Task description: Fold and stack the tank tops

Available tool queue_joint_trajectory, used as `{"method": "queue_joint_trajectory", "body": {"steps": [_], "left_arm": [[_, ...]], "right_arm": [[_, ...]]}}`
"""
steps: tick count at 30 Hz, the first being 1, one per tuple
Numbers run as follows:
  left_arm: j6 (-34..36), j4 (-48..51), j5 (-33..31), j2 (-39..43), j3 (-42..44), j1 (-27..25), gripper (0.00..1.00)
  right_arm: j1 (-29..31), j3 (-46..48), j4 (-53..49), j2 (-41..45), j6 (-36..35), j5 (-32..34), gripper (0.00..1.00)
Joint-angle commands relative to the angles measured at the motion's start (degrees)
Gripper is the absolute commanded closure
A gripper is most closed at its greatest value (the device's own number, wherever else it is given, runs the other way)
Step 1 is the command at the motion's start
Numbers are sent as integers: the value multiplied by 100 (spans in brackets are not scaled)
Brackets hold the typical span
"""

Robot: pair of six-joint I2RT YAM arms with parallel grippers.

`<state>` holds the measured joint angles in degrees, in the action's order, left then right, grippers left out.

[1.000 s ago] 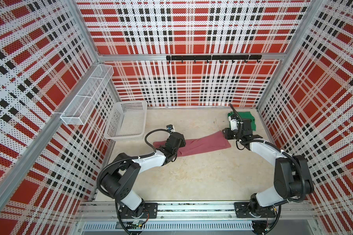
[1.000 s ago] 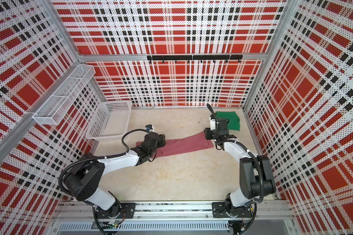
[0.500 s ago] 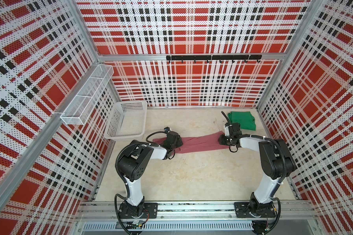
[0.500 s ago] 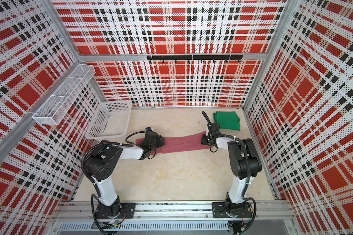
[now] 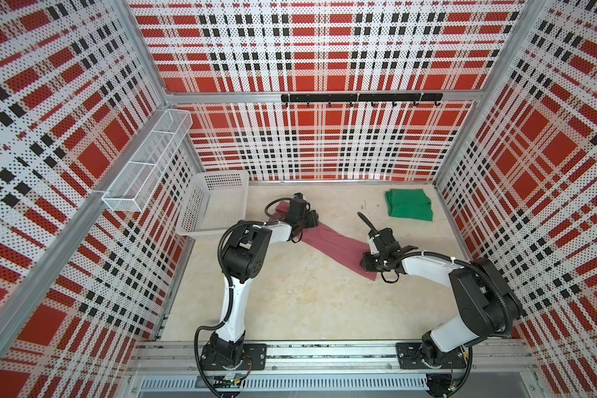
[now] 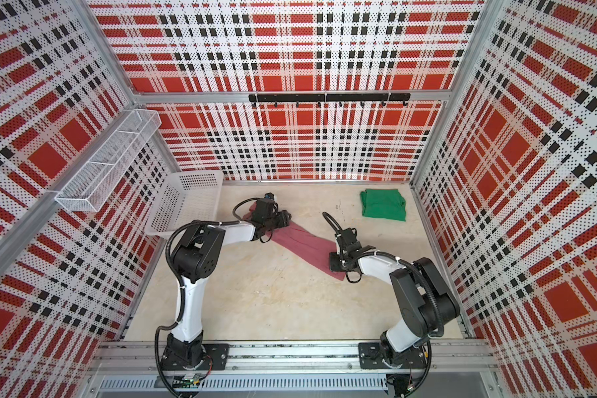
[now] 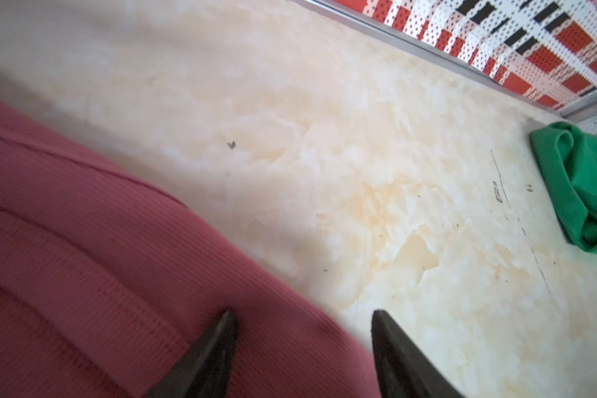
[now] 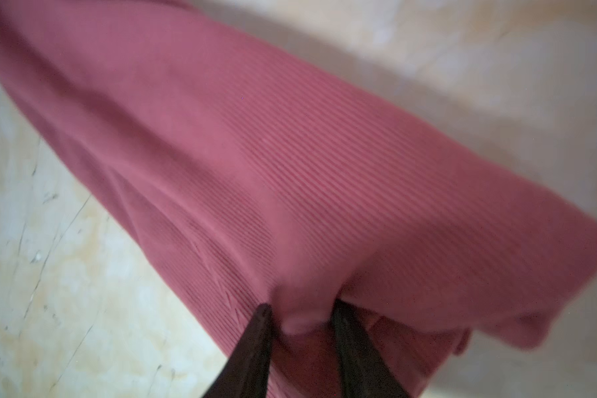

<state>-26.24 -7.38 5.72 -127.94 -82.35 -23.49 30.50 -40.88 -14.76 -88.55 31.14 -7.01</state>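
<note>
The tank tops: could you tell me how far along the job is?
Done: the green tank top looks folded by the far corner. In hand: the pink tank top, a long strip, pinched in the right pincer; the left pincer is open at its other end. Left: folding it, stacking both.

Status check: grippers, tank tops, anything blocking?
Left gripper open over pink tank top, far end. Right gripper pinching its near end. Green tank top alone, far right. Basket off left, not blocking.

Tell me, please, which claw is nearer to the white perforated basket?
Left. The left claw is open just beside the white perforated basket, at one end of the pink tank top; the right claw pinches that top's opposite end, much farther away.
</note>
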Motion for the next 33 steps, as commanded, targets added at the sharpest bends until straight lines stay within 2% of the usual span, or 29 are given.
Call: {"method": "queue_joint_trajectory", "body": {"steps": [1, 4, 7, 10, 14, 16, 19, 22, 24, 26, 27, 33], "left_arm": [[769, 1221, 590, -552, -341, 20, 33], [1164, 1274, 865, -695, -598, -30, 31], [1479, 1283, 1149, -673, -744, -76, 29], [1685, 1306, 1419, -530, -891, -95, 22], [1854, 1389, 1723, -160, -987, -90, 6], [1902, 1436, 1794, 93, -995, -90, 4], [1779, 1482, 1535, 531, -887, -19, 4], [1321, 1485, 1103, 811, -592, 169, 8], [1000, 1318, 863, 796, -300, 239, 20], [817, 1274, 750, 604, -184, 239, 32], [731, 1274, 721, 502, -140, 239, 35], [381, 1080, 596, 19, -191, 205, 39]], "right_arm": [[1221, 689, -1036, -222, 1133, -582, 66], [2430, 587, -661, 19, 1858, -686, 61], [2748, 277, -719, 488, 2035, -183, 52], [2676, -55, -858, 956, 1632, 616, 48], [2176, -338, -837, 1230, 1074, 967, 48], [1772, -355, -711, 1259, 810, 976, 53], [1208, -350, -381, 1089, 428, 721, 69], [978, -612, -393, 675, 100, 547, 88], [975, -826, -426, 362, -256, 422, 94], [975, -825, -250, 175, -305, 250, 95], [975, -824, -192, 53, -315, 186, 95], [984, -531, 48, -390, -130, 101, 95]]}}
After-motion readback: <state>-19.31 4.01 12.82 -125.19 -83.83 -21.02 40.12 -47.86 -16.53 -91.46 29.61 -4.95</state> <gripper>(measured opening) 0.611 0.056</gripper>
